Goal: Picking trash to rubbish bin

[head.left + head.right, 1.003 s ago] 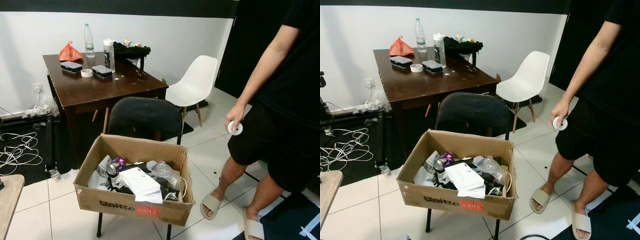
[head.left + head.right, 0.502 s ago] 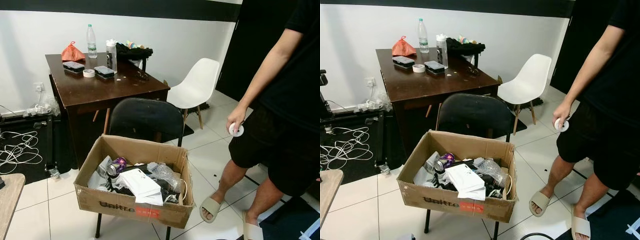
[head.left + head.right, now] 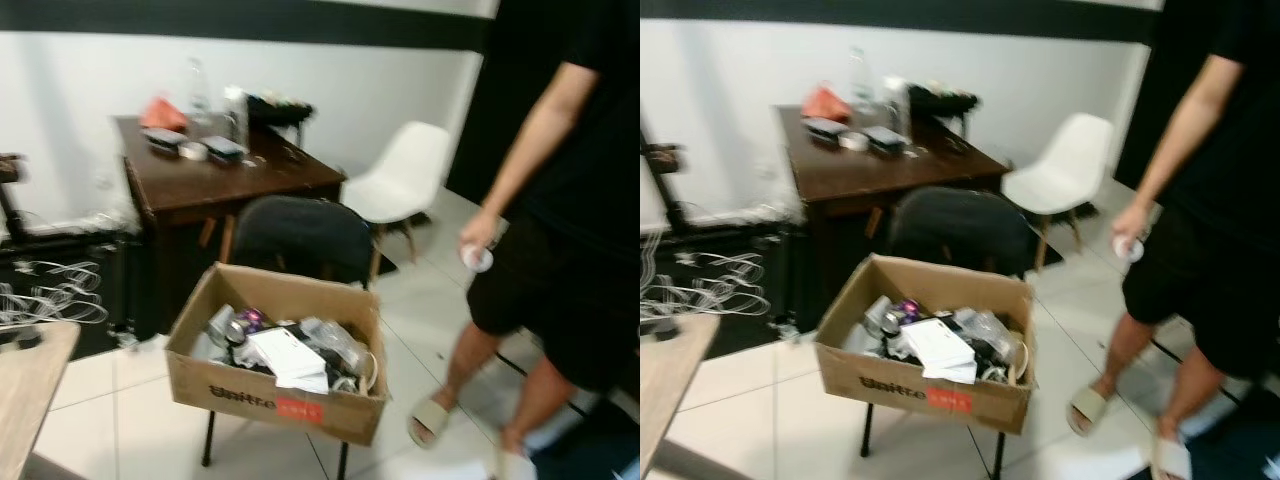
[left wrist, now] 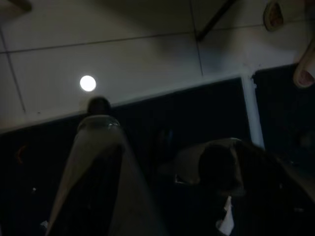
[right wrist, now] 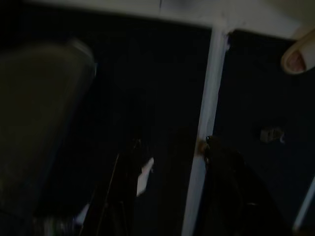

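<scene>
At the far left a pale wooden tabletop corner (image 3: 30, 385) jutted in, with tangled white cables (image 3: 50, 300) on the dark floor behind it. Further back stood a dark brown table (image 3: 215, 180) carrying an orange bag (image 3: 163, 112), a clear bottle (image 3: 198, 85), a roll of tape (image 3: 192, 150) and flat dark cases — all blurred. In front of the table a black chair (image 3: 300, 240) bore an open cardboard box (image 3: 275, 395) on its seat; the box held the trash: a purple can (image 3: 243, 320), a white paper packet (image 3: 285, 357) and crumpled clear plastic (image 3: 335, 340). Behind, toward the right, was a white shell chair (image 3: 405, 180). At the right a person (image 3: 570, 200) in black clothes and pale slippers stood on the white tiles, one hand (image 3: 477, 235) holding a small white roll (image 3: 477, 260). The wrist views were very dark — the left gripper (image 4: 162, 196) and right gripper (image 5: 167, 191) hung over a dark mat with a white edge, and I cannot tell how their fingers stood.
</scene>
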{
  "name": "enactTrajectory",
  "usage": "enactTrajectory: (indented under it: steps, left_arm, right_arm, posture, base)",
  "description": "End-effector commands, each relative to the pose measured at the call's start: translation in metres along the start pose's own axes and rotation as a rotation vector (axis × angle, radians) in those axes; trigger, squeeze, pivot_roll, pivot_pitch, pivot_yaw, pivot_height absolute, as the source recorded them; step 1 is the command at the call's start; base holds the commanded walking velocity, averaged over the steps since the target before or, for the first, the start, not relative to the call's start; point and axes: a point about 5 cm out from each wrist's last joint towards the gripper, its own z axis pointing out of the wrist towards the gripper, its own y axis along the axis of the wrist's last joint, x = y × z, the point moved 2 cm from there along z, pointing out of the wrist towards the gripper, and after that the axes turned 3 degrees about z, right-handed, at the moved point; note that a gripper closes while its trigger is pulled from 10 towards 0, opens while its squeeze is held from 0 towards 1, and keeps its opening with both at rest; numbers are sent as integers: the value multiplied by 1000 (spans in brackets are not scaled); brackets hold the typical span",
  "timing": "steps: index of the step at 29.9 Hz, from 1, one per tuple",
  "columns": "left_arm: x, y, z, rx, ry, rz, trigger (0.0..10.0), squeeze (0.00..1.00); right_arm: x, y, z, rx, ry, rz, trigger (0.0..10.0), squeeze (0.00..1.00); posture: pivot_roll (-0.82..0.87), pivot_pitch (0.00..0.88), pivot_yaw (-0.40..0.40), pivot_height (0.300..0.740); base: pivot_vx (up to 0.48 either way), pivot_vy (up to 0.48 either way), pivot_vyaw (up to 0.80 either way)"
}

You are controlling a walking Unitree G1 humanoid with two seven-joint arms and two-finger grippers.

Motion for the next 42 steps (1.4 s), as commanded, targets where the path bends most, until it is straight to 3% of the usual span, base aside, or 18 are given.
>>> enactTrajectory:
  steps: [1, 10, 15, 25, 31, 42]
  left_arm:
    - [-5, 3, 2, -3, -17, 17, 10000, 0]
    - [-2, 3, 1, -1, -17, 48, 10000, 0]
    - [-1, 5, 0, 10, -43, 105, 10000, 0]
    - [-6, 5, 1, 9, -64, 97, 10000, 0]
    - [-7, 6, 2, 3, -55, 86, 10000, 0]
    - [-7, 3, 2, 15, -58, 104, 10000, 0]
  right_arm:
    - [2, -9, 0, 26, 0, -1, 10000, 0]
    - [6, -12, 0, 34, 4, 4, 10000, 0]
    - [10, -13, 0, 35, 7, 13, 10000, 0]
    - [7, -19, -1, 38, 4, 32, 10000, 0]
    - [6, -18, -1, 35, 15, 58, 10000, 0]
    - [6, -16, -1, 32, 24, 31, 10000, 0]
  posture:
    - [-58, 0, -36, 740]
    - [-60, 0, -26, 740]
    - [-62, 0, -19, 740]
    - [-68, 0, -18, 740]
    - [-69, 0, -20, 740]
    - [-68, 0, -17, 740]
  base:
    - [-300, 0, 0]
    - [0, 0, 0]
    - [0, -254, 0]
    - [0, -480, 0]
    - [0, 0, 0]
    - [0, 0, 797]
